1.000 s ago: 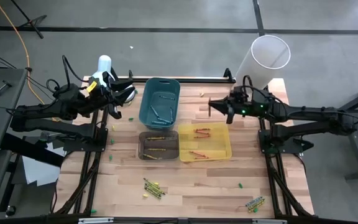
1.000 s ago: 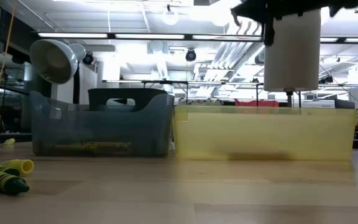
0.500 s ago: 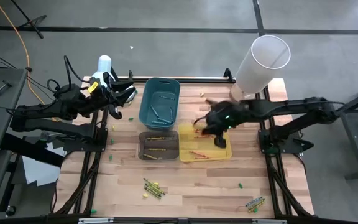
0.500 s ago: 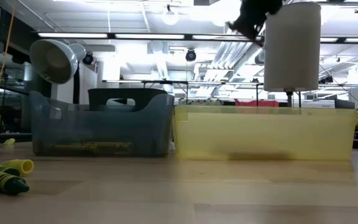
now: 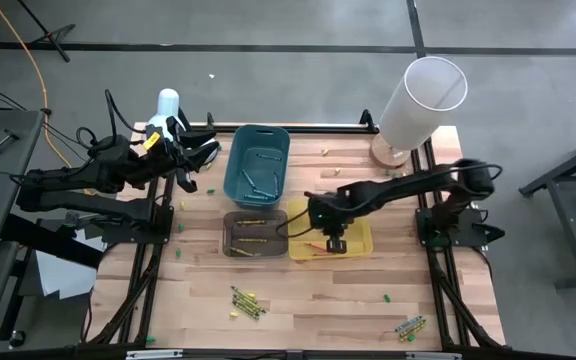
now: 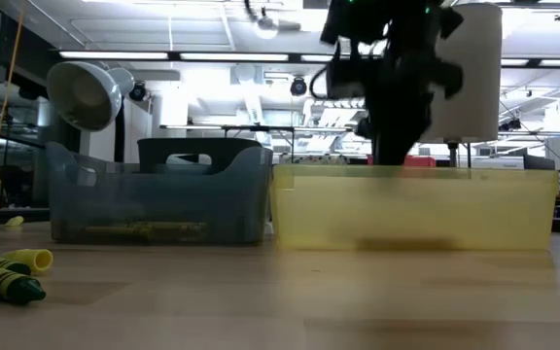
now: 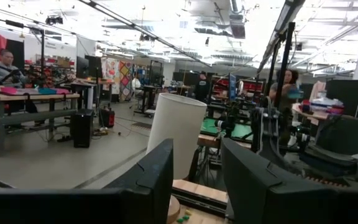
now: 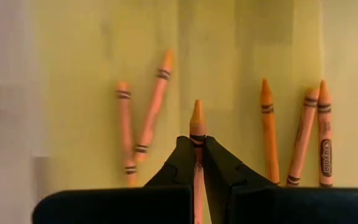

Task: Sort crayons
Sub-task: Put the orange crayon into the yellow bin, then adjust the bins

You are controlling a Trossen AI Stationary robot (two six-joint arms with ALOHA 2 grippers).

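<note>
My right gripper (image 5: 320,214) hangs over the yellow bin (image 5: 370,236), pointing steeply down, and is shut on an orange crayon (image 8: 196,118). Several orange crayons (image 8: 267,127) lie flat on that bin's floor. In the low view the right gripper (image 6: 397,136) reaches down to the bin's rim. More crayons lie in the brown bin (image 5: 227,236) and the teal bin (image 5: 231,170). Loose green and yellow crayons (image 5: 246,302) lie on the table near its front edge. My left gripper (image 7: 197,180) waits raised at the far left, open, with nothing between its fingers. My right gripper pinches the orange crayon's wrapped shaft (image 8: 196,144) between its two fingers. The crayon lies across the fingers, and its pointed tip (image 8: 196,109) sticks out to one side of them. The fingers come from above, slanting down. Whether the tip touches the floor I cannot tell.
A tall white tube (image 5: 423,95) stands at the far right corner, and a white lamp (image 5: 168,103) at the far left. Another small cluster of crayons (image 5: 410,326) lies at the near right corner. Small green bits (image 5: 384,297) dot the wooden tabletop.
My right gripper has swung from the far right, where it pointed level, toward the table's near edge and down over the yellow bin. It has tipped over and now points steeply down. It has stayed shut.
</note>
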